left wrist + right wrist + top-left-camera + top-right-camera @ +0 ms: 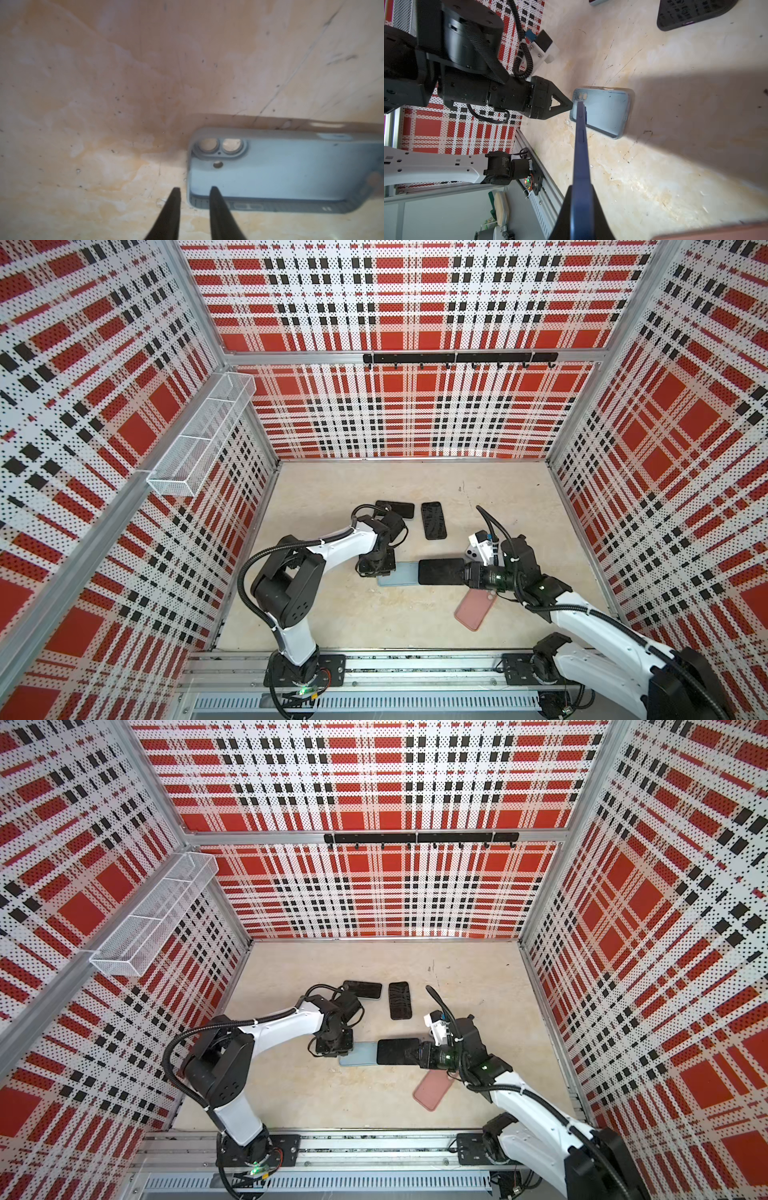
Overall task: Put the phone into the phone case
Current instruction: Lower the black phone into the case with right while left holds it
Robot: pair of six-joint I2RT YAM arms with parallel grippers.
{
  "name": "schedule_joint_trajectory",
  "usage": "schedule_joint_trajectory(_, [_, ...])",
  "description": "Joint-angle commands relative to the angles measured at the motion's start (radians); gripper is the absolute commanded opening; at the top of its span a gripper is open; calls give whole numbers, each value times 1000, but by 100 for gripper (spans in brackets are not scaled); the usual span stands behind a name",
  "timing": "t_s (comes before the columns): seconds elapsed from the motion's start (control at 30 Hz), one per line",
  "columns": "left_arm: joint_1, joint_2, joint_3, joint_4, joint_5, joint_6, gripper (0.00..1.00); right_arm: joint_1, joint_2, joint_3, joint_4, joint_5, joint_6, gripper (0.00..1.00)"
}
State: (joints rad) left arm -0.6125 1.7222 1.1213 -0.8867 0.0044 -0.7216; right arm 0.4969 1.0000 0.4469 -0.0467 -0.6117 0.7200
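The phone case (395,576) (356,1054) is light blue and lies open side up in the middle of the table. Its camera cut-outs show in the left wrist view, phone case (291,170). My left gripper (376,569) (195,188) is open at the case's camera end. One finger is over the case corner, the other outside the wall. My right gripper (466,572) (581,190) is shut on the phone (440,571) (397,1051) (581,145). The phone is dark with a blue edge. It is held tilted, screen up, over the other end of the case (606,112).
A pink case (473,608) (432,1090) lies on the table under my right wrist. Two dark phone-shaped items (395,509) (433,520) lie behind the left gripper. Patterned walls close in the table; a wire basket (199,439) hangs on the left wall.
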Motion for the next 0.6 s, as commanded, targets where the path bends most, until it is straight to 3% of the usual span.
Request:
schedule_joint_trajectory(0.0, [48,-163,-49,106,59,-22,48,7,39,77,122,-71,12,0])
schedule_joint_trajectory(0.1, [96,-332,-141,216,132,-35,65,41,110,111,125,-68,10,0])
schedule_joint_trajectory(0.3, [194,-555,-380,452,338,-109,84,116,299,191,168,-61,4,0])
schedule_joint_trajectory(0.4, [250,-594,-490,573,441,-172,86,137,385,211,247,-74,32,0])
schedule_joint_trajectory(0.57, [302,-597,-601,700,521,-226,86,156,488,221,367,-58,63,0])
